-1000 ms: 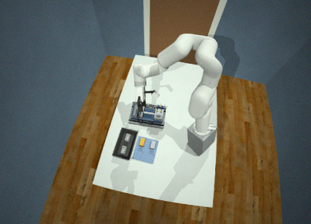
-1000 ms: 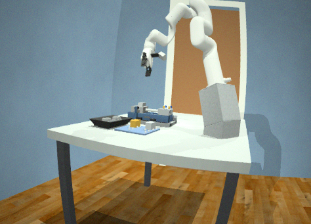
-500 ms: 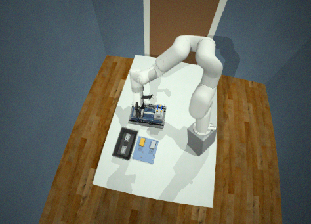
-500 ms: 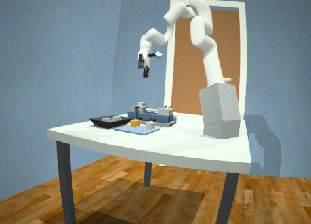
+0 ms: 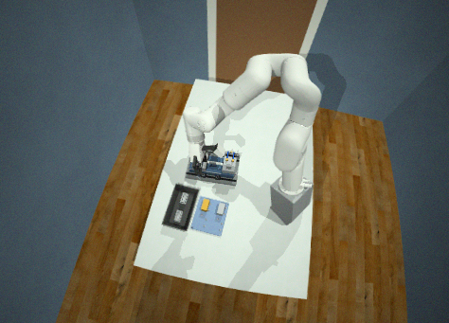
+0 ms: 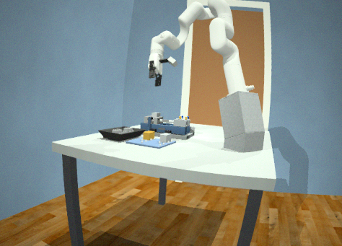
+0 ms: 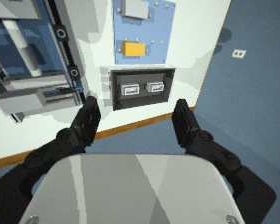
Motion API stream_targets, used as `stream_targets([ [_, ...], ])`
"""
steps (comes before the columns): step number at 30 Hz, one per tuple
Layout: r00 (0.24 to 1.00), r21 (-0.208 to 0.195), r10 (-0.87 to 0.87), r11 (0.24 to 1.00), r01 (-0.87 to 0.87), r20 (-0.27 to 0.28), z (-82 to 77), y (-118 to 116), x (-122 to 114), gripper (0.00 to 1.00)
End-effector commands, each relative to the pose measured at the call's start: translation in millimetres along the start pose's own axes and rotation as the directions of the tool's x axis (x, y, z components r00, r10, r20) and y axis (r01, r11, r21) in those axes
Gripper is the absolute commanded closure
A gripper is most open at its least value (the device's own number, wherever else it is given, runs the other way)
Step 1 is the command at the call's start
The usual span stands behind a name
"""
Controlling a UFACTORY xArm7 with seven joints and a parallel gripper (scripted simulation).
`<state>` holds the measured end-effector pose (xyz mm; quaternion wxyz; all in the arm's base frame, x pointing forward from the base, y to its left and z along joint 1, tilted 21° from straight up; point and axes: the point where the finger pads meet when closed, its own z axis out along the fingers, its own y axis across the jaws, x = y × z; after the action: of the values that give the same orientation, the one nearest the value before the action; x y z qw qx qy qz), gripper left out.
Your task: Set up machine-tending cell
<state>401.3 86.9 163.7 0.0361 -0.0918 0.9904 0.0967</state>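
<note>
My gripper (image 6: 156,73) is open and empty, high in the air above the table; the wrist view shows its two black fingers spread wide. The vise (image 5: 213,168) stands below it, with blue body and grey jaw blocks, and shows at the left of the wrist view (image 7: 31,65). The black outfeed tray (image 7: 142,89) holds two finished parts (image 7: 129,90) (image 7: 155,86), lying flat, pocket up. The blue infeed plate (image 7: 143,30) carries a brass blank (image 7: 133,48) and an aluminium blank (image 7: 135,7), apart from each other. I cannot tell what lies in the vise's opening.
The arm's grey base block (image 5: 290,201) stands on the white table to the right of the vise. The tray (image 5: 181,205) and plate (image 5: 209,215) lie side by side in front of the vise. The table's left edge is close beside the tray.
</note>
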Motion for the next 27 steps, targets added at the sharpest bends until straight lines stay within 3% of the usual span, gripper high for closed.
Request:
stream_targets([
  [1, 1.000, 0.013, 0.005, 1.000, -0.005, 0.002, 0.0, 0, -2, 0.00],
  [7, 1.000, 0.013, 0.005, 1.000, -0.005, 0.002, 0.0, 0, -2, 0.00],
  [9, 1.000, 0.117, 0.017, 0.993, -0.019, 0.021, 21.7, 17, -6, 0.00],
  [26, 1.000, 0.117, 0.017, 0.993, -0.019, 0.021, 21.7, 17, -6, 0.00],
  [27, 0.999, 0.163, 0.019, 0.986, -0.024, 0.033, 32.9, 26, -7, 0.00],
])
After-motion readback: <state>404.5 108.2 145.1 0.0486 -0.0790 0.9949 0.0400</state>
